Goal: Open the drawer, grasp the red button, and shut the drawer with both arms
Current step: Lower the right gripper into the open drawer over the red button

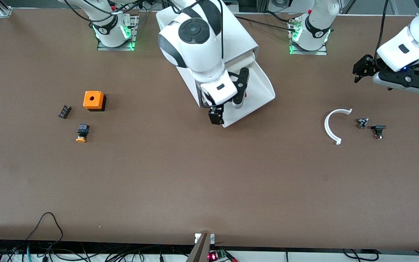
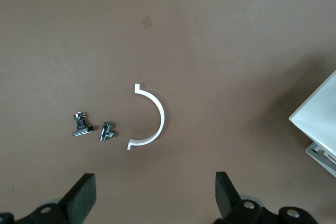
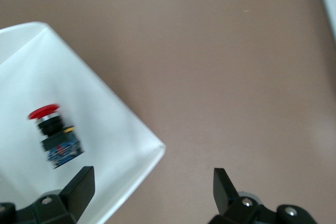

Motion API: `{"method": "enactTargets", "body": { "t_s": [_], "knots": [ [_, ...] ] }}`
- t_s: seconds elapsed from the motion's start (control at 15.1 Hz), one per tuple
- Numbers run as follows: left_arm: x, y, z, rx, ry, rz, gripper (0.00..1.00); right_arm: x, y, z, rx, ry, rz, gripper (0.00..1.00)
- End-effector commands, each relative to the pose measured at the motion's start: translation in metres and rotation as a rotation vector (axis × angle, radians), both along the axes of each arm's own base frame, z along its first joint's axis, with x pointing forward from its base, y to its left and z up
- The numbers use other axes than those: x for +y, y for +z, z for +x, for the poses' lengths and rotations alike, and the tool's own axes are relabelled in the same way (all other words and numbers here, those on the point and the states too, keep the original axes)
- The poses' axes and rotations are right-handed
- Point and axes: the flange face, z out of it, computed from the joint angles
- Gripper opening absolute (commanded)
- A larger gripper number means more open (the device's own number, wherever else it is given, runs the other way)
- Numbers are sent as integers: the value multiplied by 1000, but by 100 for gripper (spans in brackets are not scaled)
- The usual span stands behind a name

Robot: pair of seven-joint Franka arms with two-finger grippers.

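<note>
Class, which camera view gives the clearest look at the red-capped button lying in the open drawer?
The right wrist view: the button lies unobstructed in the drawer, red cap and black body clear. In the front view the right arm hides all but a sliver of red. The left wrist view does not show it.

The button lies in the pulled-out drawer at upper centre of the front view, the cabinet directly above it.

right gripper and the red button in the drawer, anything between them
Nothing: in the right wrist view the open right gripper hovers over the drawer's corner, only bare white floor before the button.
</note>
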Motion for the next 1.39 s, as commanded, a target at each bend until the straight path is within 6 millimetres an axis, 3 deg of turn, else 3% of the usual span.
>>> {"method": "enactTargets", "body": {
  "t_s": [0.0,0.2,0.59,1.06,1.32],
  "knots": [
    [1,6,13,-13,7,14,100,23,-35,-23,29,141,-53,100],
    [3,6,16,-17,42,-2,100,37,-61,-43,61,191,-90,100],
    [8,5,22,-50,103,-15,100,49,-64,-75,101,308,-158,100],
    [14,5,23,-49,118,-29,100,49,-79,-71,98,373,-167,100],
    [14,5,23,-49,120,-30,100,50,-98,-65,99,365,-165,100]
  ]
}}
